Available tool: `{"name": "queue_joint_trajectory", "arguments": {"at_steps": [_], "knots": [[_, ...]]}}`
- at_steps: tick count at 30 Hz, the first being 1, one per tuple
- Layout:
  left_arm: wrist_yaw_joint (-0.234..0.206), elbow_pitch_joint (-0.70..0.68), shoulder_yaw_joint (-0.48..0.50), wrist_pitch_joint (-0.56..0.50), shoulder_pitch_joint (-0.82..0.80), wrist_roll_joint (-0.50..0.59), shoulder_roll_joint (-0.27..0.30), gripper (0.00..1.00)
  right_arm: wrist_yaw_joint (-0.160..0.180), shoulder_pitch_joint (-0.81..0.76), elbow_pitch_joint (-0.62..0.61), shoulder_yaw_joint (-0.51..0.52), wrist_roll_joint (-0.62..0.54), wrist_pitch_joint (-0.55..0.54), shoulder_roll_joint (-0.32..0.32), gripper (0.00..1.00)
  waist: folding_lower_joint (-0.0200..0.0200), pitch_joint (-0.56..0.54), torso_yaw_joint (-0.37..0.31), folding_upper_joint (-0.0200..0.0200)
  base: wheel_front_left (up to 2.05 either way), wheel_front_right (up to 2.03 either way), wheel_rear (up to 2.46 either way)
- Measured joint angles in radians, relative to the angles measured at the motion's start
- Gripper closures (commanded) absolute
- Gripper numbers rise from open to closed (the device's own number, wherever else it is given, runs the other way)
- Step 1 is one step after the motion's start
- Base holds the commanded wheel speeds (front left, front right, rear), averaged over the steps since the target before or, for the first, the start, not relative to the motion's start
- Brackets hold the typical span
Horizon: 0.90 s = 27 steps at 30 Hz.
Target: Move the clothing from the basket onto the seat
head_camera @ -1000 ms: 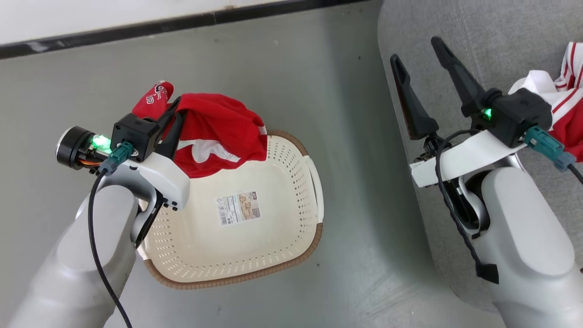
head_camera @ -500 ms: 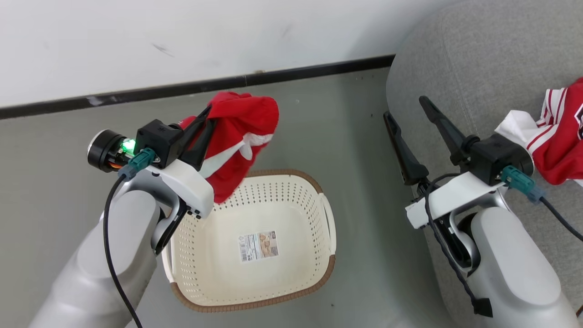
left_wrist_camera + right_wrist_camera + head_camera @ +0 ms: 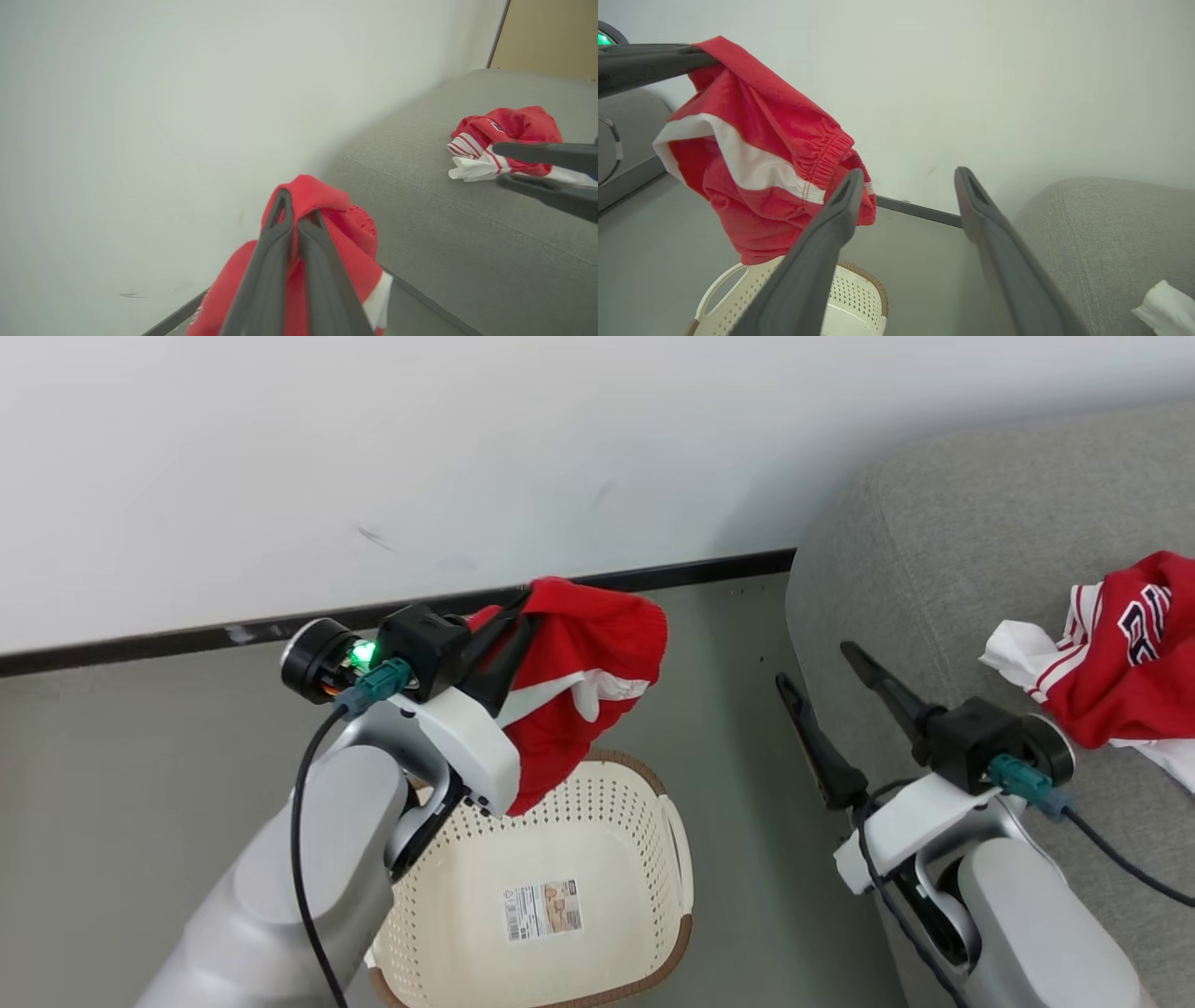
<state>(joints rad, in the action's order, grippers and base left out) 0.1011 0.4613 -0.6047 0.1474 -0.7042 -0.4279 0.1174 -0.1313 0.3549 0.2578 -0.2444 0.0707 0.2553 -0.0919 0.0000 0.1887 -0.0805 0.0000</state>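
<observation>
Two red garments are showing how far the work is standing. One red garment (image 3: 588, 653) is hanging from the left tool (image 3: 512, 625), whose fingers are pressing together on a fold near its top, so the cloth is drooping freely above the far rim of the basket (image 3: 616, 821), at about 12 o'clock from it in the head view. I am judging that it is being held this high so that the loose cloth is clearing the rim and not dragging the light basket along. The other garment (image 3: 1120, 653) is lying crumpled on the seat (image 3: 915, 569), which is standing at 3 o'clock from the basket. The right tool (image 3: 815, 665) is hovering at the seat's near edge with its fingers spread wide and pinching nothing, the lying garment at about 2 o'clock from it; probably it is moving in to take the held garment from the left tool. The basket's bottom, where it is in view, is carrying a paper label (image 3: 543, 909) and no cloth, so this carry is likely being the last one.
</observation>
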Motion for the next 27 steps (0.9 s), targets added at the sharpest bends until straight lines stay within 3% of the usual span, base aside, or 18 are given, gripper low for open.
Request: {"name": "queue_joint_trajectory", "arguments": {"at_steps": [18, 27], "knots": [[0.012, -0.093, -0.059, -0.047, 0.037, -0.03, -0.028, 1.0, 0.0, -0.042, 0.083, -0.199, 0.006, 0.0, -0.077, 0.0, 0.0, -0.131, -0.033, 0.0, 0.0, 0.0, 0.0], [0.012, -0.136, -0.084, -0.081, 0.062, -0.04, -0.039, 1.0, 0.0, 0.005, 0.147, -0.293, 0.054, 0.0, -0.087, 0.0, 0.0, -0.158, -0.012, 0.0, 0.0, 0.0, 0.0]]}}
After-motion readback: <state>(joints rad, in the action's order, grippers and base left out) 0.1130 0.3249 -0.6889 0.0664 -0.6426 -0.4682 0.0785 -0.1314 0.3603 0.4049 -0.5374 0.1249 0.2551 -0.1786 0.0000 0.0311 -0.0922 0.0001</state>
